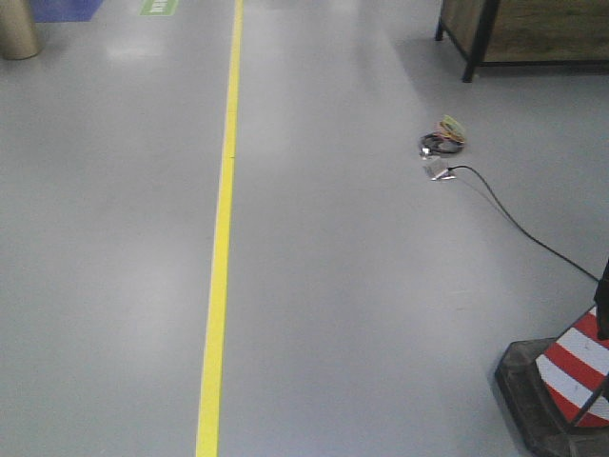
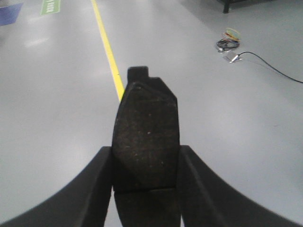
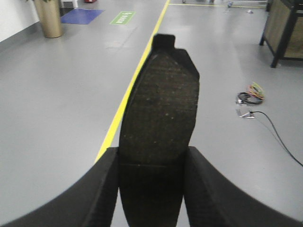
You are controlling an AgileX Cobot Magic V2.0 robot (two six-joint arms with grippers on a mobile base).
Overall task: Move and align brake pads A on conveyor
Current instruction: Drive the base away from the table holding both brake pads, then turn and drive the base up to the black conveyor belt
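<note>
Left gripper (image 2: 146,158) and right gripper (image 3: 151,161) each clamped on one pad.
Left pad (image 2: 147,132), right pad (image 3: 161,104) are held lengthwise, pointing forward; conveyor unseen.

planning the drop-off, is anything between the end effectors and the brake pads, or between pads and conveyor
Nothing: the left end effector is shut on one brake pad and the right end effector on a second brake pad. The conveyor shows in no view, so that path cannot be judged.

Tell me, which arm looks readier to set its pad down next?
Neither clearly: the left gripper and right gripper each clamp a brake pad over the floor; no conveyor is visible.
</note>
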